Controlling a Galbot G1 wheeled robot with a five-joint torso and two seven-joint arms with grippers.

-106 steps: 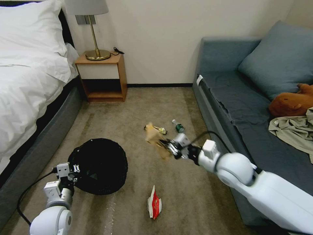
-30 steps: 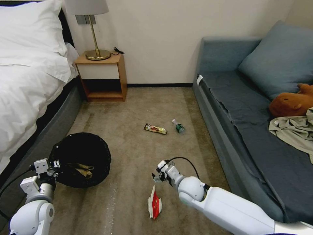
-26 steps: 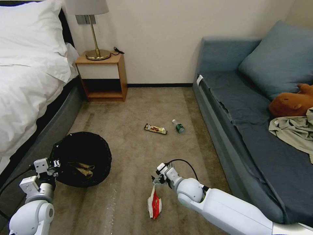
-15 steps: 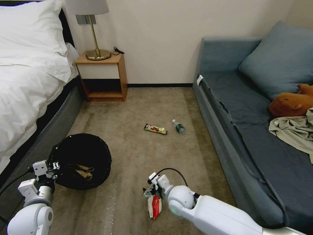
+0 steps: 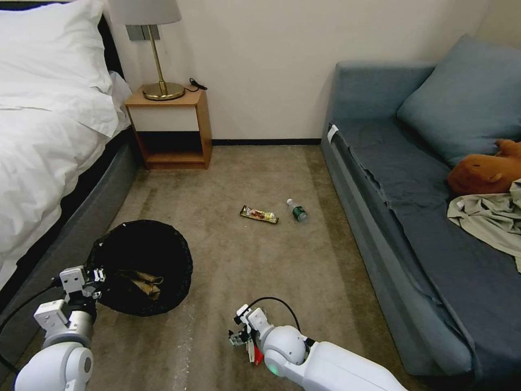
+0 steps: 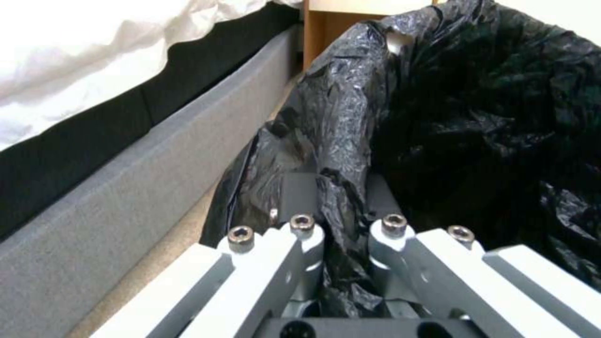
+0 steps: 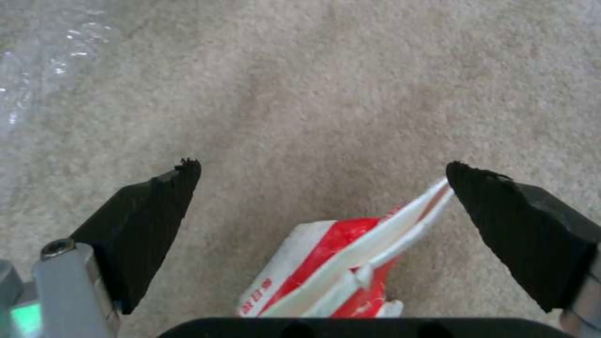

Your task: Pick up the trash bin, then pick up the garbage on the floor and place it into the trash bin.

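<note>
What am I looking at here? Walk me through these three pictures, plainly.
It is a two-armed wheeled robot tidying a bedroom. The wide picture comes from its head; the other two come from cameras on its wrists. Its left claw is clamped on the bagged rim of the trash bin, which holds a crumpled brown paper bag. Its right claw is open, low over a red-and-white snack packet on the carpet, fingers either side. A bar wrapper and a small bottle lie farther off.

The trash bin, lined with a black bag, holds a crumpled brown paper bag. A red-and-white snack packet, dark bar wrapper and small bottle lie on the carpet.
</note>
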